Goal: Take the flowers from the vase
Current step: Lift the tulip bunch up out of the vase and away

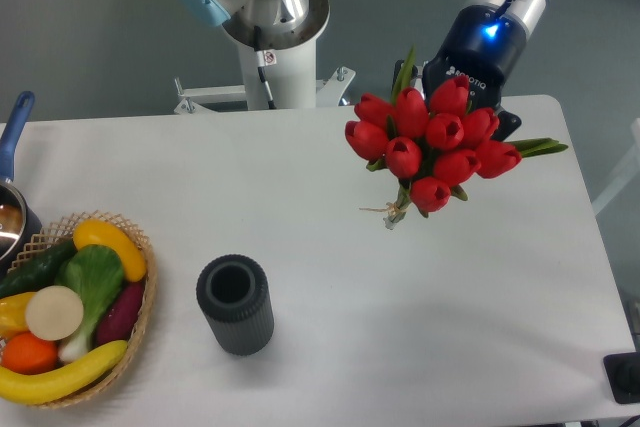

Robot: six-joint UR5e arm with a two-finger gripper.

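flowers point(430, 150) well right of vase point(235, 304)

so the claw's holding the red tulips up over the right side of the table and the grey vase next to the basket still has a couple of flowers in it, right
Not quite. The camera view shows the vase empty, its dark mouth open with no stems inside. The rest stands: the claw holds the red tulips up over the table's right side, and the vase stands near the basket.

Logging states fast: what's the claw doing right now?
Claw: closed on the flowers, held above the table, away from the vase.
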